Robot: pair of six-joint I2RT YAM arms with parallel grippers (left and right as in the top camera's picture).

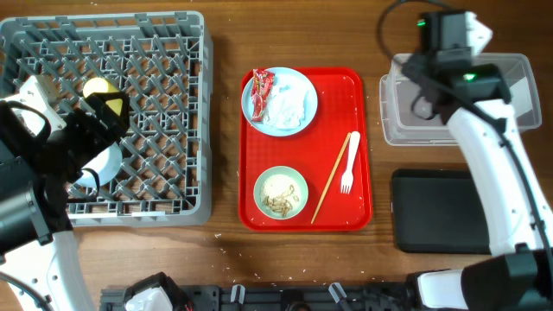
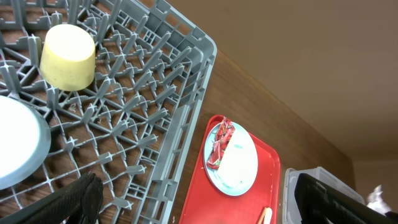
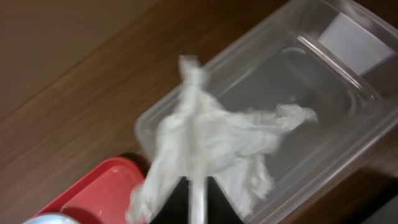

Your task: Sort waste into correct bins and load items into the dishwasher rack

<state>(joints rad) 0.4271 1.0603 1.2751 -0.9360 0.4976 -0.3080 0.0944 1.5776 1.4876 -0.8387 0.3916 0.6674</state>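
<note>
right tool (image 3: 198,196) grasping 1 tissue (image 3: 211,137) over 1 tub (image 3: 323,74) | left tool (image 2: 199,208) released | rack (image 2: 155,93): 1 cup (image 2: 67,56)

White arms (image 1: 486,145) with black joints, cables, green lights.

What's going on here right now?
The right gripper is shut on a crumpled white tissue, holding it over the clear tub. The left gripper is open above the dishwasher rack, where the yellow cup and light blue bowl already sit. On the red tray lie the plate with the red wrapper, the mint green bowl of scraps, the fork and the chopstick.
</note>
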